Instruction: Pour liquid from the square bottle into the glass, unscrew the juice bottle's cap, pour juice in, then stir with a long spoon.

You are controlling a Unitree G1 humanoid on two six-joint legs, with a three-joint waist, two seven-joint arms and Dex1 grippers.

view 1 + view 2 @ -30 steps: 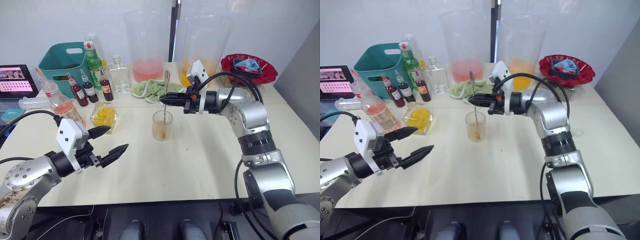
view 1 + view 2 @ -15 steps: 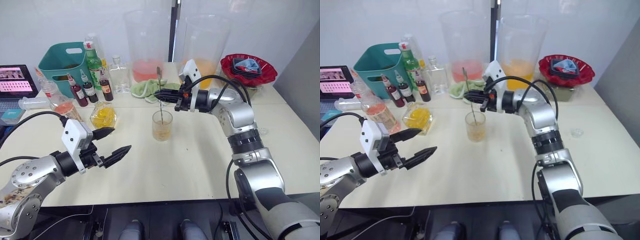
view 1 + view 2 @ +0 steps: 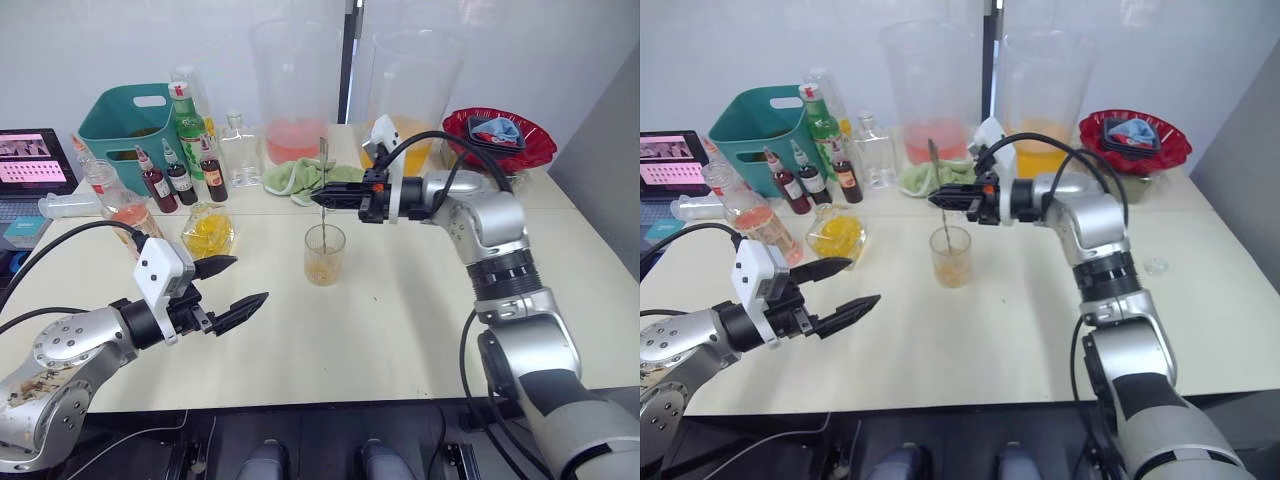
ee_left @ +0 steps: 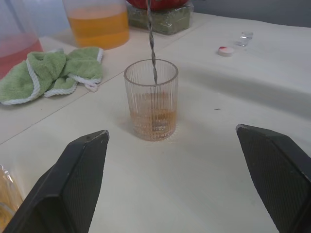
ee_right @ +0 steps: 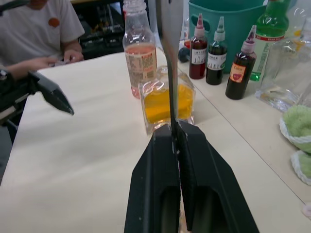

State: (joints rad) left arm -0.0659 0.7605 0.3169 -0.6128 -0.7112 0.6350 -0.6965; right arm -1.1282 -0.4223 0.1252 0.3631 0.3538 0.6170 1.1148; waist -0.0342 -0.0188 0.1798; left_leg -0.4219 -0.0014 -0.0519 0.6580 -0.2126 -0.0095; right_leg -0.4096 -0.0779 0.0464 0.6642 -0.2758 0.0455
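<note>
The ribbed clear glass tumbler [image 3: 324, 254], at frame centre on the bench [image 3: 400, 320], holds pink-orange mix. The thin silver long spoon [image 3: 323, 190] stands in it, clamped by the right gripper [image 3: 322, 197]. The left gripper [image 3: 232, 285] waits, jaws open. Pouring appears complete; stirring remains.

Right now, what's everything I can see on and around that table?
glass: one, clear, pink-orange drink inside, table middle
long spoon: one, silver, standing in the glass
square bottle: one, yellow liquid, left of glass
juice bottle: one, pink-orange, uncapped, far left
cap: one, white and red, right of glass
sauce bottles: three, dark red, by the basket
basket: one, teal, back left
pitchers: two, clear, back
cloth: one, green, back
left gripper: open, empty
right gripper: shut on the long spoon
</note>
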